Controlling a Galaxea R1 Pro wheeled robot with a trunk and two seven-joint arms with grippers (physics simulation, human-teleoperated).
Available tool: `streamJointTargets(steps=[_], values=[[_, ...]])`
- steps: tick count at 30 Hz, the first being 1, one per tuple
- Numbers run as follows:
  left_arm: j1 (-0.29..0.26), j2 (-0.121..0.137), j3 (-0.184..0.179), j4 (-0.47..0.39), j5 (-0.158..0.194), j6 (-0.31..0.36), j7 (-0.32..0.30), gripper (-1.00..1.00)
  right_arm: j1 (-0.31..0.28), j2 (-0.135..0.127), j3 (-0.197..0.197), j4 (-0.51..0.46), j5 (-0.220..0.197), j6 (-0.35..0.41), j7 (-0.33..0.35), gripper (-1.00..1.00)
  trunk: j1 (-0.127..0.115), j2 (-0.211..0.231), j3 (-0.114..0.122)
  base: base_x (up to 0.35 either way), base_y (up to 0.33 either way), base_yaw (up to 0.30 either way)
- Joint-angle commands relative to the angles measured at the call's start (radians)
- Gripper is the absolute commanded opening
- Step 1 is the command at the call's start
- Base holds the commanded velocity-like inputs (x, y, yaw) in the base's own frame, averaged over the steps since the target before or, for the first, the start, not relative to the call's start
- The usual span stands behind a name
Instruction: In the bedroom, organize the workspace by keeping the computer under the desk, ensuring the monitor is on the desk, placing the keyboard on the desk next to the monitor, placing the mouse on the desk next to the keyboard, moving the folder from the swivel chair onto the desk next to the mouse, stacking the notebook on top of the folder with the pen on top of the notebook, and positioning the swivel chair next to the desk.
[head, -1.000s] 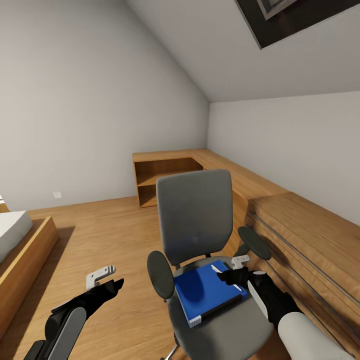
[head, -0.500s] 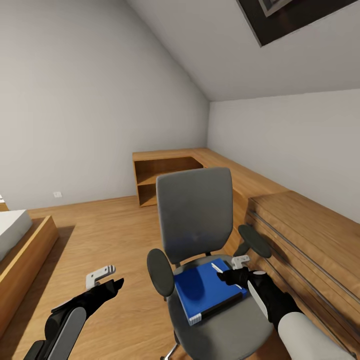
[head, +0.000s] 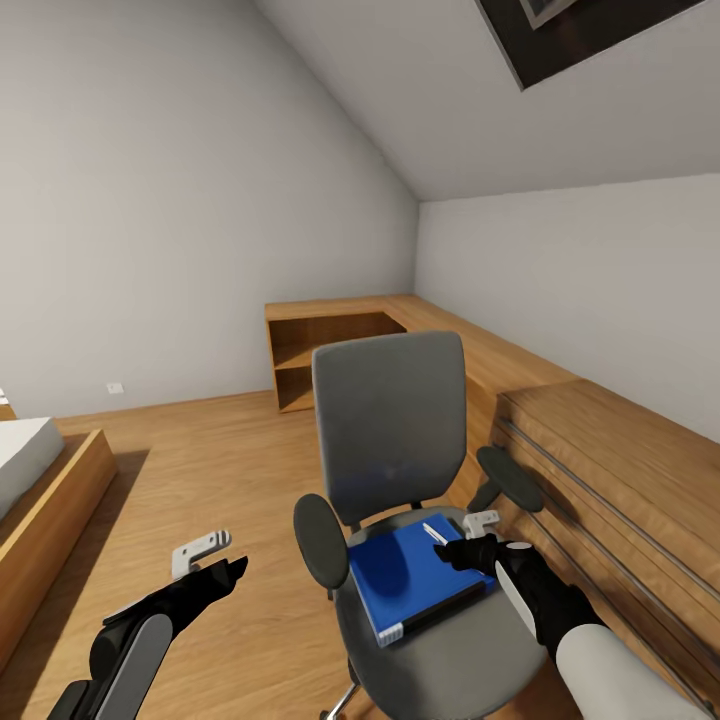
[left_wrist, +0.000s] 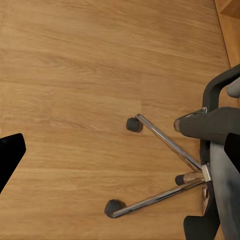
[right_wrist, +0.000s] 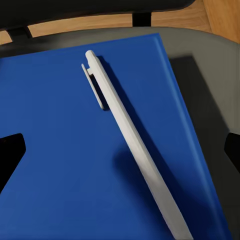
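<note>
- Chair (head: 390, 440): grey, stands on the wood floor (head: 200, 470), back upright, seat toward the robot. Dark armrests on both sides.
- Folder (head: 415, 580): blue, lies flat on the chair seat, set at a slant to the seat edges, black near side with a small white striped patch at its near left corner.
- Pen (head: 434, 533): white, lies on top of the folder toward its far right corner. In the right wrist view the pen (right_wrist: 132, 145) runs diagonally across the blue cover (right_wrist: 75, 150), clip end away from the camera; its shadow falls on the cover beside it.
- Right gripper (head: 470, 545): over the right part of the seat, at the near end of the pen. In the right wrist view both finger tips show at the frame's sides, well apart, with the pen between them; jaws spread, no contact with the pen that I can make out.
- Left gripper (head: 215, 560): hangs over bare floor, left of the chair, well apart from it. Holds nothing. Whether its fingers are apart or together: cannot tell from these views.
- Left wrist view: chrome chair base (left_wrist: 165, 170) with black casters on the floor.
- Wooden chest (head: 610, 490) just right of the chair; low wooden shelf (head: 330, 350) behind the chair along the wall.
- Bed (head: 35, 490) edge at far left.
</note>
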Motion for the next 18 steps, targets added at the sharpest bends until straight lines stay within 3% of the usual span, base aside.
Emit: streamJointTargets(steps=[1, 10, 18], values=[[-0.001, 0.001, -0.002, -0.001, 0.010, 0.001, 0.010, 1.00, 0.000, -0.001, 0.003, -0.002, 0.002, 0.005, 0.002, 1.00, 0.000, -0.001, -0.001, 0.000, 0.000, 0.000], [-0.001, 0.001, -0.002, -0.001, 0.011, 0.001, 0.010, 1.00, 0.000, -0.001, 0.004, -0.001, 0.001, 0.006, 0.003, 1.00, 0.000, -0.001, -0.001, 0.000, 0.000, 0.000], [-0.001, 0.001, -0.002, -0.001, 0.011, 0.001, 0.010, 1.00, 0.000, -0.003, 0.004, -0.002, 0.001, 0.007, 0.043, 1.00, 0.000, -0.001, -0.001, 0.000, 0.000, 0.000]])
